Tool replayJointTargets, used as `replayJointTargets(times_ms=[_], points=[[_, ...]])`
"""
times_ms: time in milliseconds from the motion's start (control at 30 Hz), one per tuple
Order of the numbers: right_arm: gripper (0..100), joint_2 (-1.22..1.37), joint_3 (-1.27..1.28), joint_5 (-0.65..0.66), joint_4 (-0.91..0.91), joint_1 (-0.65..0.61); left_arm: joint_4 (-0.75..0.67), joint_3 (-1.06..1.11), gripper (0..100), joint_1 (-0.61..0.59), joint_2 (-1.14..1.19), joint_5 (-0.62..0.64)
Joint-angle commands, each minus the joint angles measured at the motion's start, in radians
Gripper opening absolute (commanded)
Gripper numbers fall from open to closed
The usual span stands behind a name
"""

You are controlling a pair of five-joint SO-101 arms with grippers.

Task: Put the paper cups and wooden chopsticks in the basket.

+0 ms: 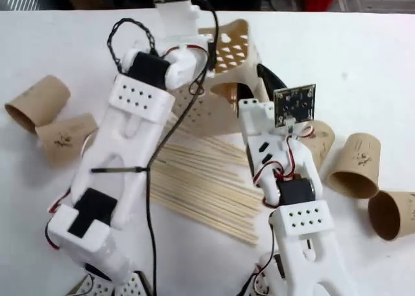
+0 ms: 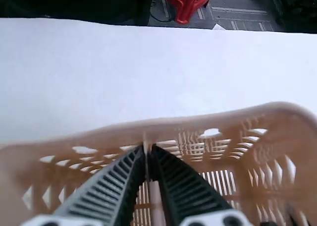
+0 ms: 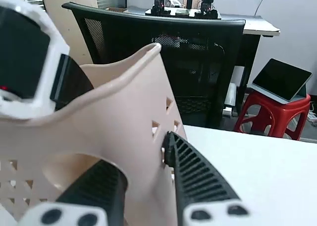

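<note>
- The chopsticks (image 1: 201, 185) lie in a loose pile on the white worktop (image 1: 363, 62), in the middle of the high view.
- They are thin, light and stiff. They can roll and slip, so a pinch across the middle of one stick looks best.
- One chopstick (image 2: 154, 201) looks pinched between the left fingers (image 2: 178, 186). These are closed tight on it, right over the basket (image 2: 237, 132).
- The paper cups (image 1: 355, 165) all lie on their sides on the worktop. Two are at the left of the high view. Three are at the right, and one of those is partly hidden behind an arm.
- The cups are light and soft. A hard squeeze would crush them, so I think a soft grip on the rim is the way to lift one.
- The basket is at the top middle of the high view, standing upright. It is stiff plastic with holes in it.
- The right fingers (image 3: 198, 181) are closed on the basket's wall, one finger inside and one outside.
- Most of the job looks left to do.
</note>
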Motion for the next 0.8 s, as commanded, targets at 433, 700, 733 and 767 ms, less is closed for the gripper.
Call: replayJointTargets(times_ms=[433, 700, 733, 767], points=[[15.6, -0.064, 0.221, -0.025, -0.01, 0.018, -0.029, -0.595, 2, -0.067, 0.49, -0.31], [14.9, -0.065, 0.288, -0.029, -0.01, 0.016, 0.054, -0.83, 2, -0.074, 0.71, -0.321], [14.9, -0.065, 0.296, -0.031, -0.012, 0.016, 0.057, -0.852, 2, -0.074, 0.731, -0.321], [15.0, -0.065, 0.298, -0.031, -0.012, 0.015, 0.051, -0.873, 2, -0.076, 0.748, -0.324]])
